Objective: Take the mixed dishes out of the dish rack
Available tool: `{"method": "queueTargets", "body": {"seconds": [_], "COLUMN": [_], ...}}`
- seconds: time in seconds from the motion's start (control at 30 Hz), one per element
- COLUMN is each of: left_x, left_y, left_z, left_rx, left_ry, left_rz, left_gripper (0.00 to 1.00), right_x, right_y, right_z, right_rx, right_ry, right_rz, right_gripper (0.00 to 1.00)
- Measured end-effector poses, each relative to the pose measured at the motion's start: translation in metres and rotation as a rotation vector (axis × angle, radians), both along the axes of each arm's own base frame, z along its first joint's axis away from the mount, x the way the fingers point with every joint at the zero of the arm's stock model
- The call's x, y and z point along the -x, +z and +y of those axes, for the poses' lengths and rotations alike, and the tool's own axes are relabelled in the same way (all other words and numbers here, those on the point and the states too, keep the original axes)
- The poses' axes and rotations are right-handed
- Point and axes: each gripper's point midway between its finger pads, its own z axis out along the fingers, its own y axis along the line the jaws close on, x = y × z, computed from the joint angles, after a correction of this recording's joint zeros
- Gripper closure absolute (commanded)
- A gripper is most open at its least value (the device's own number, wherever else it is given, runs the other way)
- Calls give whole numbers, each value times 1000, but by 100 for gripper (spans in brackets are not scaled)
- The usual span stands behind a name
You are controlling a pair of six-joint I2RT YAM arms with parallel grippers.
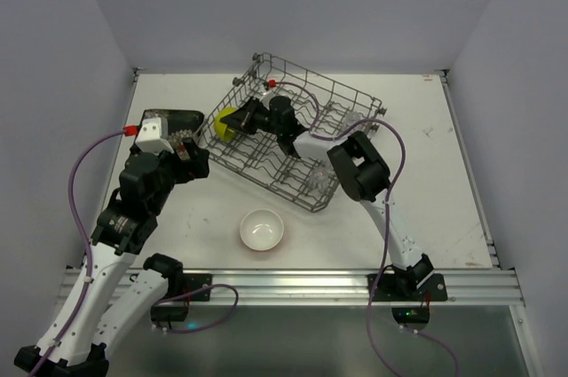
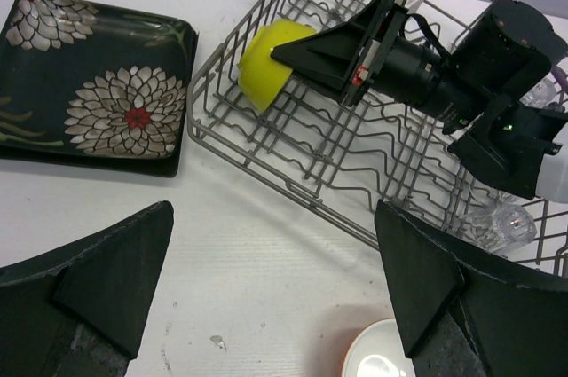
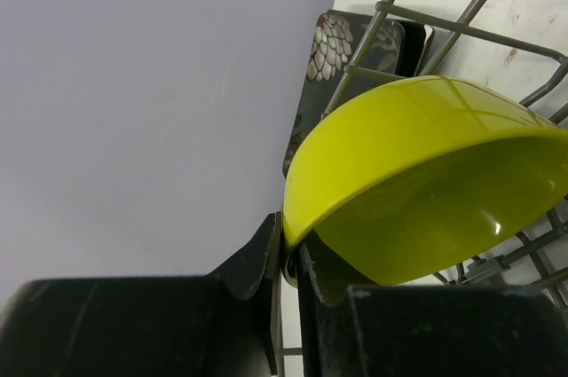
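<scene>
Yellow-green bowl (image 3: 426, 173): it sits tipped on its side at the left end of the dish rack, with its hollow facing the near side and its rim caught between two fingers.
Right gripper (image 3: 288, 253): it reaches across the inside of the rack from the right, and its jaws are pinched nearly together on the bowl's thin rim, one finger inside the wall and one outside.
Dish rack (image 1: 266, 157): the grey wire basket lies at an angle in the middle of the table, its upright tines showing under the right arm.
Clear glass (image 2: 501, 217): it lies in the rack's near right corner, just beside the right arm's wrist.
Orange bowl (image 1: 263, 230): it stands upright on the table in front of the rack, apart from it, showing its white inside.
Floral plate (image 2: 98, 93): the square black plate with white-red flowers lies flat on the table just left of the rack.
Left gripper (image 2: 272, 207): its jaws are spread wide with nothing between them, and it hovers over the table near the rack's left corner.
Table (image 1: 444, 182): the white top shows a few faint scuffs.
</scene>
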Motion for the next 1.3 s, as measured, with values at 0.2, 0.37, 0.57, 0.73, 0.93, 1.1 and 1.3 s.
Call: {"method": "queueTargets", "body": {"seconds": [0.2,0.37,0.57,0.73,0.93,1.1,1.3], "left_x": [0,0,0,0,0,0,0], "left_y": [0,0,0,0,0,0,0], "left_z": [0,0,-1,-1,-1,-1,-1], "left_rx": [0,0,1,1,2,1,2], "left_ry": [0,-2,-4,-4,-5,-6,-6], "left_rz": [0,0,0,0,1,1,1], "left_gripper": [0,0,0,0,0,0,0], "right_x": [19,40,74,93,99,96,92], "right_y": [-5,-7,-7,-5,-6,-5,-5], "right_z": [-8,-17,-27,-37,-47,-47,-47], "right_rx": [-10,0,13,23,31,28,31], "right_ry": [42,80,164,196,196,185,158], "right_rz": [-29,-46,-50,-53,-50,-57,-57], "right_gripper": [100,100,100,100,100,100,100]}}
